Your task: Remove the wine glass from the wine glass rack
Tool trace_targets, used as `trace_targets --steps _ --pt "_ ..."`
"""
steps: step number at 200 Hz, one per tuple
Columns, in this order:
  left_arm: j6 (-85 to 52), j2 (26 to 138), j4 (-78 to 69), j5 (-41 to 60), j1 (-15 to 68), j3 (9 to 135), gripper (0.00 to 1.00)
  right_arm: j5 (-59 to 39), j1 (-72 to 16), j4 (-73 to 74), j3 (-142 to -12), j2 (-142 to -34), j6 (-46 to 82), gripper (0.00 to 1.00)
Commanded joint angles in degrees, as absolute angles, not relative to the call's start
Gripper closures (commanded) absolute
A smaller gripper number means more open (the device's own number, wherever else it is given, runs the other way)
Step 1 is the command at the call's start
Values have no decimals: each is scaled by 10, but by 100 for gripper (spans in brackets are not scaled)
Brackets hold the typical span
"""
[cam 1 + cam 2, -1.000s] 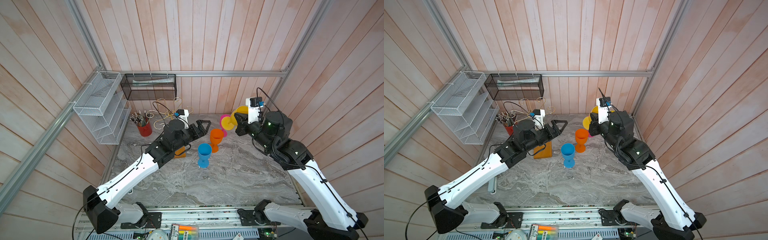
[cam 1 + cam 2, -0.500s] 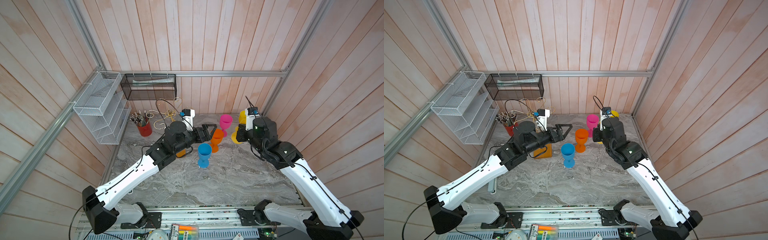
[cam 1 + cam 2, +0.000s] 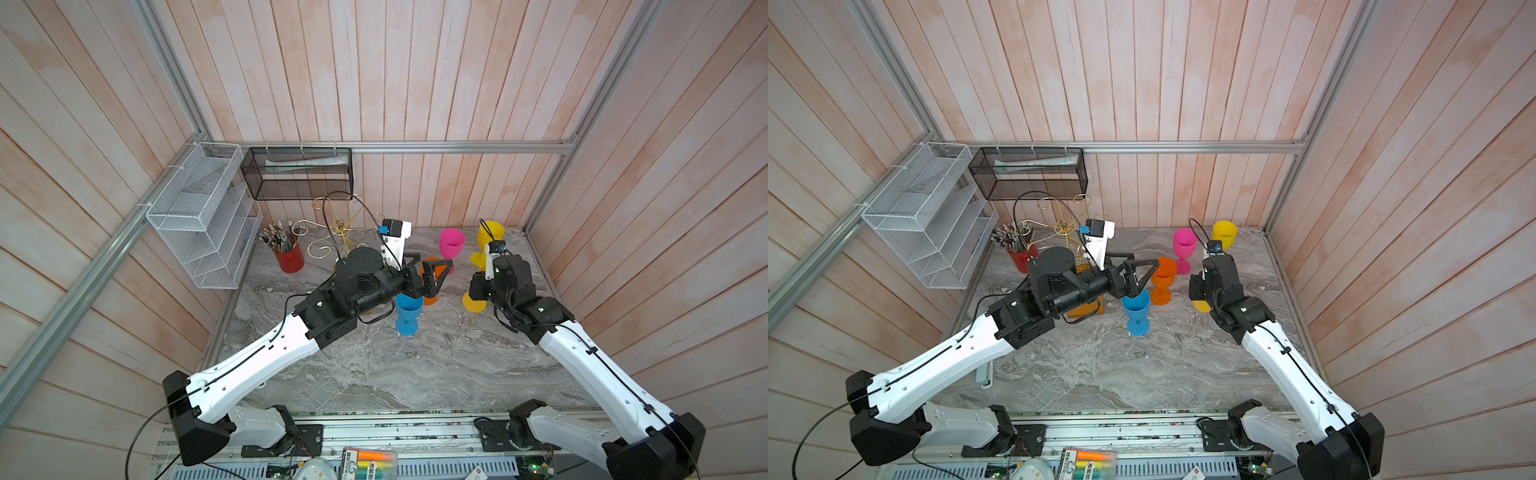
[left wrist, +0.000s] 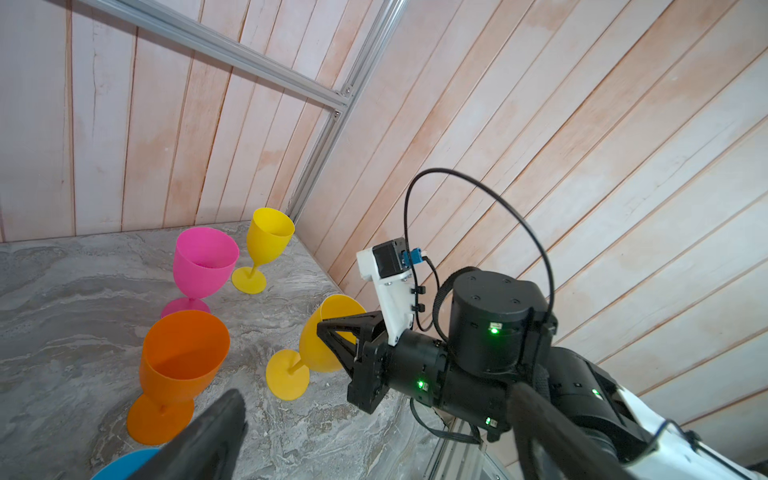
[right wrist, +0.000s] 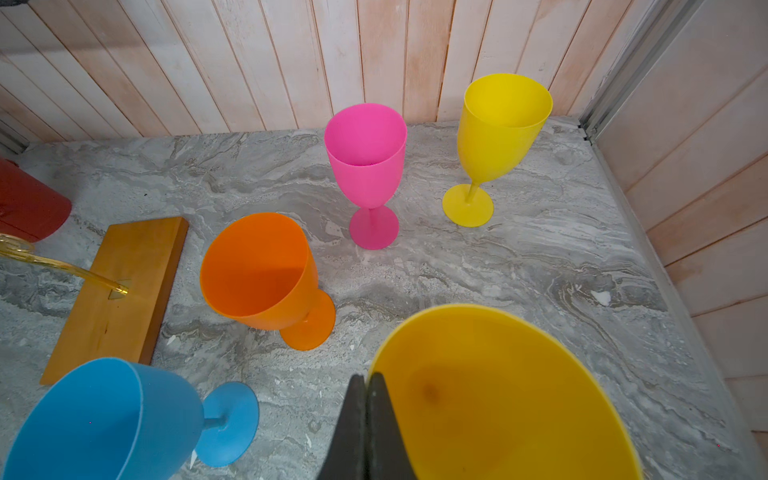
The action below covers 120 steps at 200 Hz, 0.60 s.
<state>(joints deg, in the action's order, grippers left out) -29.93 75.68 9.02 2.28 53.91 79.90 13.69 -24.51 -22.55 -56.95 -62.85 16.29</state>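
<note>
Descent was the change. A second before, the right gripper had carried its yellow wine glass high by the back wall. At this moment it held the glass low and tilted over the right side of the marble table, well apart from the wine glass rack. Its jaws stayed clenched on the rim, and we could not tell whether the foot touched the marble.

The left gripper, spread wide and empty, had drifted from the rack to above the orange glass.

We judged the removal done, with only setting down and release left.

We counted five glasses: the held one, a second yellow glass, one pink glass, the orange one and one blue glass. There was one rack, with no glass visible on it.
</note>
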Motion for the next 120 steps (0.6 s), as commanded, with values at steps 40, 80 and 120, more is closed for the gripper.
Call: trace_targets --steps 40,80,120 --pt "-254 759 105 -3 542 826 0 114 -234 -112 -538 -658 169 100" --pt "-242 762 110 -4 563 832 0 106 -232 -87 -527 -693 171 100" --pt "-233 768 113 -6 567 839 0 102 -230 -69 -515 -707 171 100"
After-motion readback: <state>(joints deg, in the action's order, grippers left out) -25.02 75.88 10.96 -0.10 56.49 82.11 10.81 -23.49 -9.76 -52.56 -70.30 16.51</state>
